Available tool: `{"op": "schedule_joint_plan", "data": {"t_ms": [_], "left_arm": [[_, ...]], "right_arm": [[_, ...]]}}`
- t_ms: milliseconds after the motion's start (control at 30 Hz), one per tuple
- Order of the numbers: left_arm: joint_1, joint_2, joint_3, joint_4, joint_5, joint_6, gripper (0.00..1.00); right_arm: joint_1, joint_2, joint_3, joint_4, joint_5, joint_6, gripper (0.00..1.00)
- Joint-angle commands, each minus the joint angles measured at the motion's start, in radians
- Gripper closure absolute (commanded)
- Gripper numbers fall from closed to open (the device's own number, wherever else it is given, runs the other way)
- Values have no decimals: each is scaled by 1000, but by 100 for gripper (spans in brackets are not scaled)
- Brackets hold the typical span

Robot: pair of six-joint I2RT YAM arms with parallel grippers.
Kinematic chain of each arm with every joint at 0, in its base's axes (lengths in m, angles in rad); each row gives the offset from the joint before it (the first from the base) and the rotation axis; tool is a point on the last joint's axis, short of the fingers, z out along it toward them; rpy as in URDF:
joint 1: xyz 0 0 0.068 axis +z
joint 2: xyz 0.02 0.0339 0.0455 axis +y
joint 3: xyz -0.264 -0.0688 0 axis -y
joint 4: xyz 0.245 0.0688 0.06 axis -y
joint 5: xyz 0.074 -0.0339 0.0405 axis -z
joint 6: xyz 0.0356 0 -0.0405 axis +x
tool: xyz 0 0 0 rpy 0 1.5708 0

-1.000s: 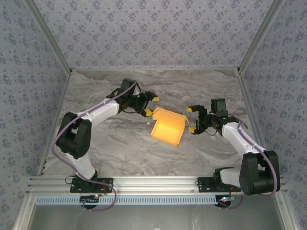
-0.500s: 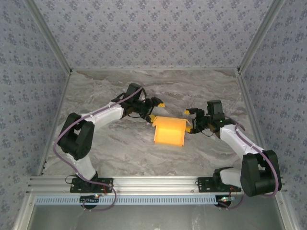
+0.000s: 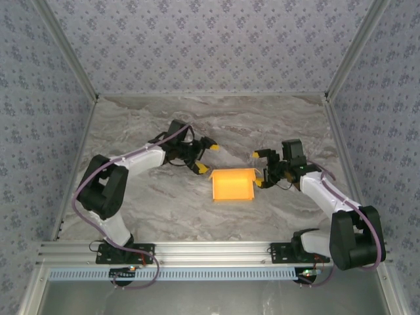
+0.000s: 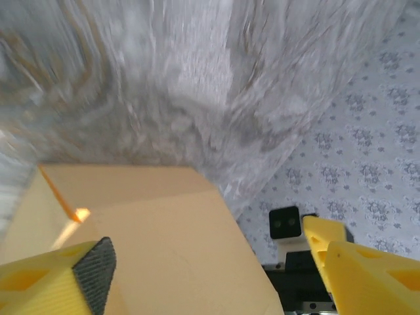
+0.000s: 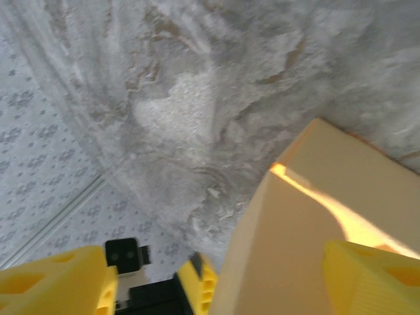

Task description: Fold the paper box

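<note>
Where paper box (image 3: 233, 186) lies between them, left jaws, right jaws both gape, gripping nothing.

Box bars the way between the pincers
The paper box (image 3: 233, 185) blocks the way ahead of the left gripper (image 3: 207, 157) and the right gripper (image 3: 260, 168); the table (image 3: 164, 203) beside each lies free.

The paper box (image 3: 233, 186) is lying on the table (image 3: 164, 203) near its middle, between the two grippers. The left gripper (image 3: 207, 157) is hovering just beside its far left corner, and the right gripper (image 3: 260, 168) is sitting close against its right edge, facing the left one across it.
</note>
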Motion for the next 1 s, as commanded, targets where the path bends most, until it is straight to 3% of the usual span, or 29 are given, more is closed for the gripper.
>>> {"op": "schedule_joint_plan", "data": {"t_ms": [0,333,500,700,833,967], "left_arm": [[45,-84,-14,-128,-40,59,12],[-88,-87,-58,-49,1,-131,14],[-129,-134,-95,-59,-67,-216,19],[-149,-98,-79,-5,-65,-231,21],[-131,-92,-84,-7,-76,-212,21],[-109,-107,-101,-18,-87,-192,21]], "right_arm": [[-2,-16,52,-151,31,-89,8],[5,14,43,-114,-53,-94,12],[13,8,46,-104,-52,-86,16],[21,20,40,-80,-47,-80,19],[-11,35,97,-179,-17,-232,6],[-75,107,244,-361,-42,-581,0]]}}
